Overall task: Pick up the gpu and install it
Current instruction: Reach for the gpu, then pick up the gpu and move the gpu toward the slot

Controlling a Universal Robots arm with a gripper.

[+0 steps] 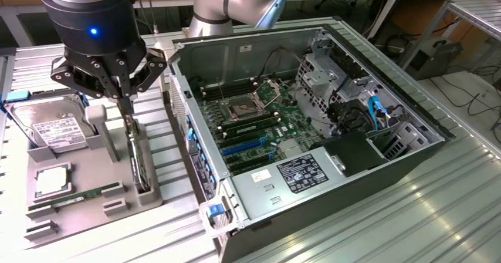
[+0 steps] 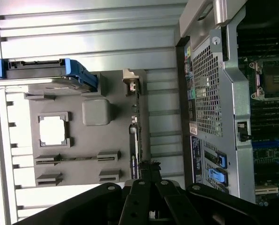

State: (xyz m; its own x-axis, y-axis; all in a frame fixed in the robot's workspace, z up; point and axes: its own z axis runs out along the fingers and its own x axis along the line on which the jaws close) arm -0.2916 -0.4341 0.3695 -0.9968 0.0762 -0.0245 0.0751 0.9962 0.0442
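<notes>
Two jaws pressed tight together, and they are holding nothing, with the gpu (image 1: pixel 139 157) below. The gripper (image 1: pixel 125 107) stands straight above it. The gpu stands on edge in its slot in the grey parts tray (image 1: pixel 94 216), not lifted, so the pick is still to come and the install is all to do. The blue expansion slots (image 1: pixel 244 147) in the open computer case (image 1: pixel 227 54) sit empty. Tight quarters: a grey post (image 1: pixel 100 128) is just beside the gpu and the case wall is near on the other side. Above, it's open.
</notes>
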